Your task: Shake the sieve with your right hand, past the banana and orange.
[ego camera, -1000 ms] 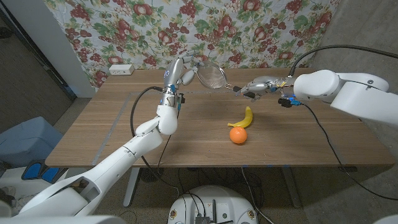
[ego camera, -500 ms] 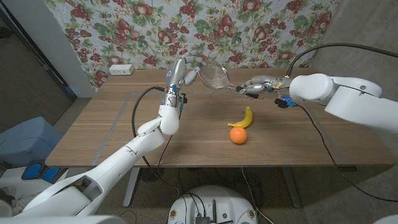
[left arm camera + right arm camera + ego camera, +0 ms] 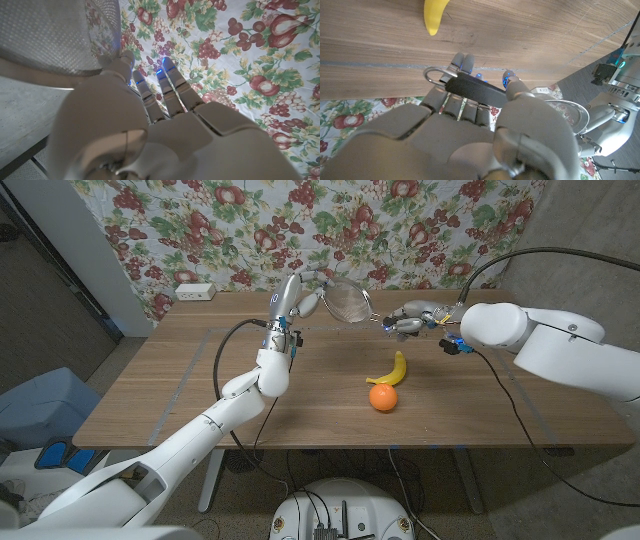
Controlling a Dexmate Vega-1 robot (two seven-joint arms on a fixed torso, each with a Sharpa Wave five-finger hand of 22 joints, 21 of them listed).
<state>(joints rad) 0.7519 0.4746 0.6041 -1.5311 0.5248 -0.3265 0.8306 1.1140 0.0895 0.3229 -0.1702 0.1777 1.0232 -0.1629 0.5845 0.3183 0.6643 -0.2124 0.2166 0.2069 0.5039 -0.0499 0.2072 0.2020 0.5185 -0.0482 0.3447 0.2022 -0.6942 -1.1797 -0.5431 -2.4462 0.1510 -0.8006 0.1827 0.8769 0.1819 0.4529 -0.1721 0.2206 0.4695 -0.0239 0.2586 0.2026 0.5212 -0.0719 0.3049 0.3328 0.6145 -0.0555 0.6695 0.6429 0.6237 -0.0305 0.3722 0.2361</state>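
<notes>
Head view: round metal mesh sieve (image 3: 345, 303) hangs above the wooden worktop (image 3: 150, 395), beyond yellow banana (image 3: 392, 369) and orange fruit (image 3: 382, 397), so shaking clears both. Right wrist view: right hand (image 3: 485, 135) clamps the black handle (image 3: 475, 90). Left wrist view: left hand (image 3: 150, 125) holds the sieve's rim between thumb and finger.

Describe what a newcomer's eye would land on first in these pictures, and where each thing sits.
First, the sieve, held up above the table's far side: the right hand grips its handle, and the raised left hand is at its rim. Next, the banana and orange, bright on the wood nearer the robot. Behind hangs a fruit-print cloth.
</notes>
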